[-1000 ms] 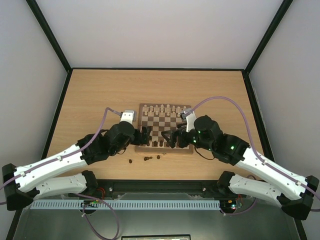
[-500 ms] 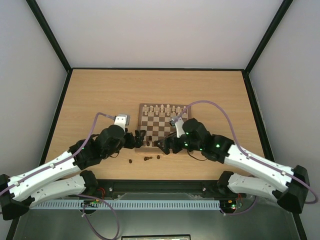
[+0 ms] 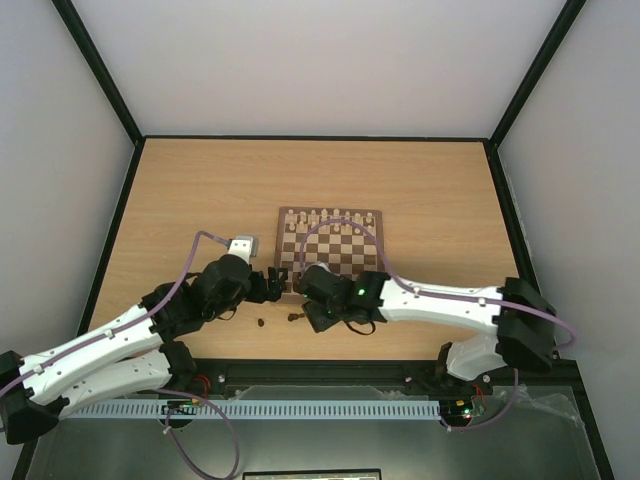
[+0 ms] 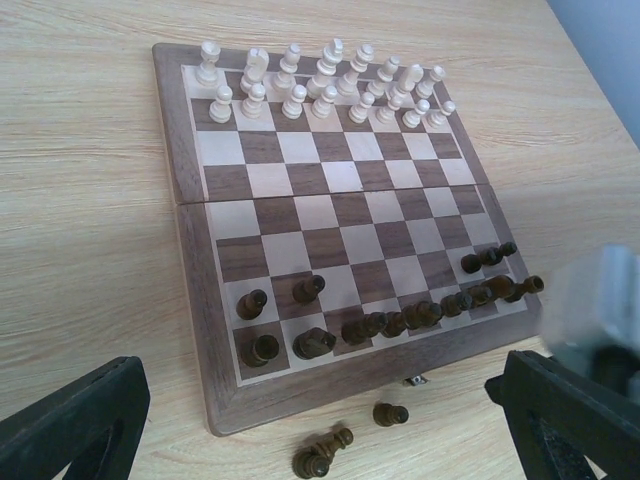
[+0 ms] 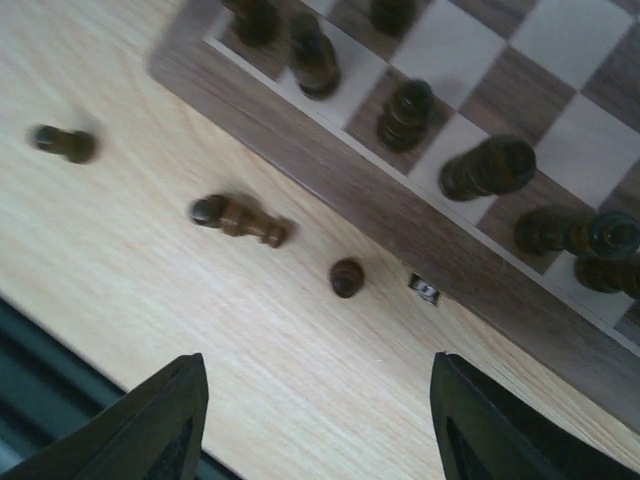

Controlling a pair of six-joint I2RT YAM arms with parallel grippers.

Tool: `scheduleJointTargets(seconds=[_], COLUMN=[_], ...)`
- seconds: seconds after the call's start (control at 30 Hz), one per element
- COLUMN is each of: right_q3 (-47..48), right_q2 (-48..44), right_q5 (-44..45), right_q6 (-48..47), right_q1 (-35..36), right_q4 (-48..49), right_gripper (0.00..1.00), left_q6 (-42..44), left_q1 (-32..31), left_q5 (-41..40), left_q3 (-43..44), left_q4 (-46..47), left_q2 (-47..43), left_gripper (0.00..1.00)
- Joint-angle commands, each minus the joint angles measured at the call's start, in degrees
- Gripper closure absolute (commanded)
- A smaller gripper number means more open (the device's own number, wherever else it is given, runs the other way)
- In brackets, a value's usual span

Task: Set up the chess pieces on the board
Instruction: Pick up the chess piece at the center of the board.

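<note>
The board [image 4: 190, 250] [image 3: 372, 215] holds dark chess pieces [image 4: 313, 343] along its near rows, several leaning or bunched toward the right [image 4: 488, 258]. Three more dark pieces lie on the table in front of the board's edge: a small one [image 5: 347, 277] [image 4: 390, 413], a longer one on its side [image 5: 240, 218] [image 4: 322, 453], and one further off [image 5: 62, 143] [image 3: 259, 322]. My right gripper [image 5: 318, 380] [image 3: 318, 314] hovers open over the table just in front of these, nothing between its fingers. My left gripper [image 4: 320, 405] [image 3: 272, 283] stands open at the board's near left corner, holding nothing.
Pale cream pieces [image 4: 320, 85] [image 3: 325, 217] fill the board's two far rows. A small metal clasp [image 5: 425, 290] sits on the board's near edge. The right arm's link [image 3: 440, 298] stretches across in front of the board. The table's dark front rail [image 5: 40, 360] runs close by.
The right arm swung left and down from the board's near right squares to the table in front of the board. The left gripper drew back off the board's near left corner.
</note>
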Motion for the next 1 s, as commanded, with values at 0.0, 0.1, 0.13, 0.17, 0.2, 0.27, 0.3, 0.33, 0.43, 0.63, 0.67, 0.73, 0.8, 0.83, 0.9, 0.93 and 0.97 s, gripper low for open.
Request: scheduleJointTargets(seconds=[0.0,0.1,0.13,0.17,0.2,0.27,0.3,0.33,0.43,0.63,0.67,0.73,0.8,0.83,0.9,0.93,0.97], right_q3=[2.5,2.6,2.6,2.5,2.5,2.3,2.2,2.1,2.2,3.1,3.2,3.3,3.4,3.3,3.4,3.4,3.3], right_q2=[5.0,7.7,8.4,9.3,9.9,10.9,11.5,12.0,13.4,16.4,16.7,17.3,17.7,17.8,18.0,17.9,17.7], right_q5=[5.4,6.1,6.1,5.9,5.7,5.1,4.6,4.1,2.5,0.7,0.4,-0.2,-0.5,-0.7,-0.8,-0.8,-0.8], right_q6=[2.1,2.5,2.5,2.4,2.4,2.0,1.9,1.6,1.0,0.0,-0.1,-0.3,-0.4,-0.5,-0.6,-0.6,-0.6], right_q1=[0.4,0.4,0.4,0.3,0.3,0.1,-0.2,-0.5,-1.1,-1.9,-2.1,-2.4,-2.5,-2.6,-2.6,-2.6,-2.6], right_q4=[-6.1,-5.3,-4.8,-4.4,-3.7,-2.3,-1.6,-0.9,0.8,2.6,2.9,3.0,3.0,3.0,2.9,2.8,2.7], right_gripper=[0.41,0.46,0.49,0.53,0.56,0.60,0.60,0.61,0.64,0.71,0.73,0.76,0.78,0.78,0.82,0.86,0.89], left_q6=[0.2,0.3,0.3,0.2,0.2,0.0,0.1,0.1,-0.2,-0.3,-0.1,-0.1,-0.1,-0.2,-0.1,-0.1,-0.1], left_q1=[0.6,1.2,1.3,1.5,1.6,1.9,2.0,2.1,2.3,2.4,2.4,2.5,2.5,2.5,2.6,2.6,2.6], left_q5=[0.5,0.8,0.9,0.9,1.0,1.1,1.1,1.1,1.0,0.9,0.9,0.9,0.9,1.0,1.0,1.0,1.0], left_q3=[-1.2,-1.8,-1.8,-2.0,-2.2,-2.3,-2.5,-2.5,-2.7,-2.9,-2.9,-2.8,-2.8,-2.8,-2.9,-2.9,-2.8], left_q4=[0.7,1.3,1.3,1.3,1.3,0.8,0.7,0.5,0.0,-0.2,-0.1,-0.1,-0.1,-0.1,-0.1,-0.1,-0.1], left_q2=[0.5,0.9,0.9,0.7,0.5,0.0,-0.3,-0.6,-1.4,-1.7,-1.7,-1.7,-1.7,-1.8,-1.9,-2.0,-1.9], left_gripper=[0.01,0.01,0.01,0.01,0.01,0.01,0.01,0.01,0.01,0.01,0.01,0.01,0.01,0.01,0.01,0.01,0.01])
